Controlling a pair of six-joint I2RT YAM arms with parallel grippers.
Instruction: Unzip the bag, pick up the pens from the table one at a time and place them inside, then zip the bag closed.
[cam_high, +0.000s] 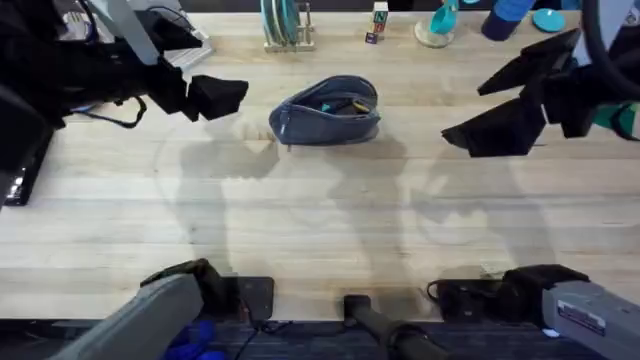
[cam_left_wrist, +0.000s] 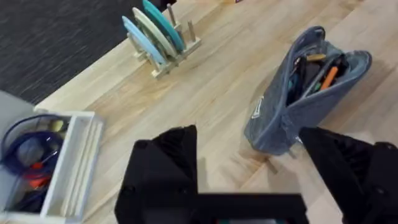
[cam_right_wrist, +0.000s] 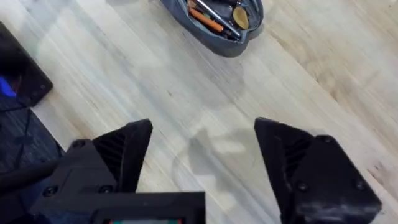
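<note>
Left gripper (cam_left_wrist: 249, 180): black fingers spread wide apart, nothing between them; hung above the table just beside the bag's near end.
Right gripper (cam_right_wrist: 205, 168): fingers likewise parted and empty; held over bare planks, well apart from the bag.
Bag (cam_high: 326, 110): lay on the far middle of the table (cam_high: 300, 220), between the two grippers; zip undone, mouth gaping upward.
Contents: orange pen (cam_right_wrist: 208, 20) and silvery pen (cam_right_wrist: 217, 9) seen inside, with other small items not identified.
Handling, judged: soft fabric, light, prone to sag and slide on smooth wood if pulled from one side only.
Hold points, judged: one end of the fabric pinched to anchor; zip pull taken by the other gripper. Pull itself too small to locate with certainty.
Stage, judged: pens stowed; closing the zip left to do.
</note>
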